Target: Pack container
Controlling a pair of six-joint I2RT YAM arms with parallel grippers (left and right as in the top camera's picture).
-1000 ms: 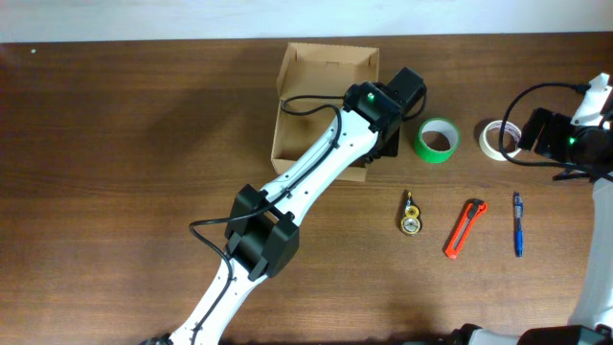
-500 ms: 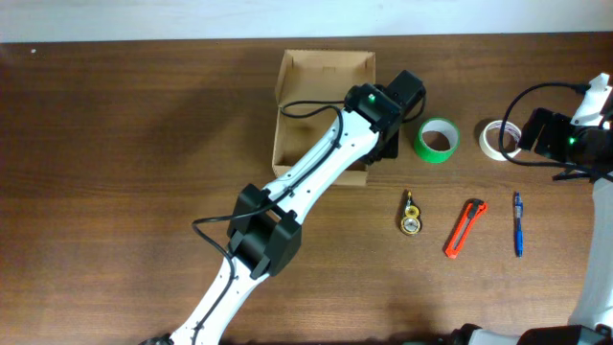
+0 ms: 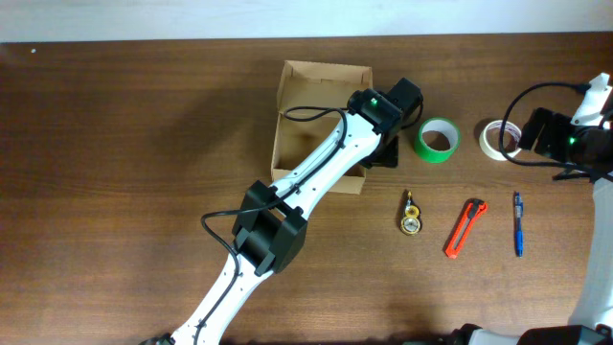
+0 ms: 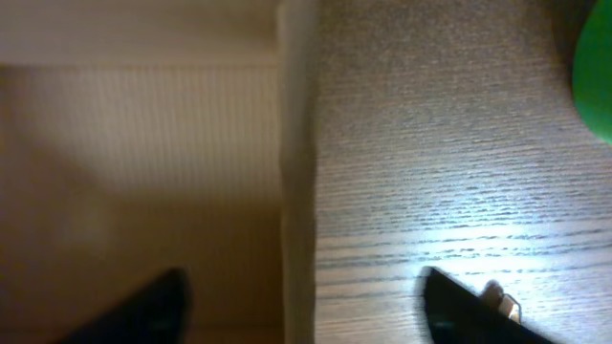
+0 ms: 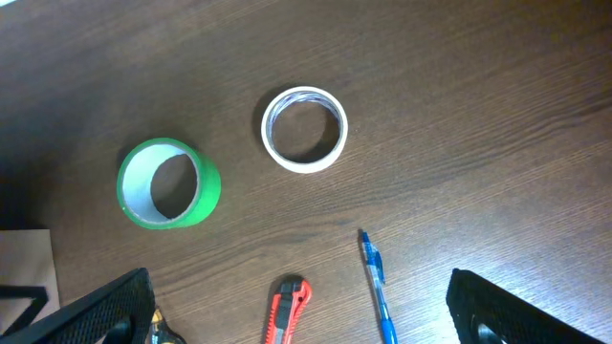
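Note:
The container [image 3: 308, 91] is a tan cardboard box, open on top, at the back middle of the table. My left arm reaches across it. My left gripper [image 3: 383, 151] is open astride the box's right wall [image 4: 296, 143]: one finger [image 4: 158, 301] sits inside the box and the other finger [image 4: 459, 306] is over the table outside. Neither finger visibly touches the wall. At the far right my right gripper [image 3: 536, 132] hangs open and holds nothing. In its wrist view the right gripper [image 5: 299, 287] is above the loose items.
Right of the box lie a green tape roll [image 3: 437, 141] and a white tape roll [image 3: 498, 140]. Nearer the front are a small brass-coloured object [image 3: 410, 215], an orange cutter [image 3: 465, 228] and a blue pen [image 3: 517, 223]. The left arm covers much of the box.
My left gripper has gone from shut to open at the box's right wall. The box has shifted slightly toward the front. The right arm has not moved.

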